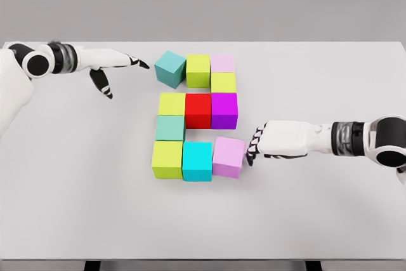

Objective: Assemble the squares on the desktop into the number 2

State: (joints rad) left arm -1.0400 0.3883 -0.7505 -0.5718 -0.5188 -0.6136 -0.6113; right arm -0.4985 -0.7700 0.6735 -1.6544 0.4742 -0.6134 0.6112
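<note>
Coloured cubes lie on the white table (76,188) in a rough 2 shape. Top row: a teal cube (170,68) turned askew, a lime cube (198,70), a pale pink cube (222,63), with a yellow-green cube (223,83) below it. Middle row: a yellow-green cube (171,103), a red cube (198,110), a purple cube (224,110). A green-teal cube (169,127) sits under the left end. Bottom row: a lime cube (167,159), a cyan cube (197,160), a lilac cube (228,157) slightly rotated. My right hand (254,145) has curled fingers touching the lilac cube's right side. My left hand (124,71) hangs open just left of the teal cube.
The table's far edge runs behind the top row and its near edge along the bottom of the view. Both white forearms reach in from the sides at cube height.
</note>
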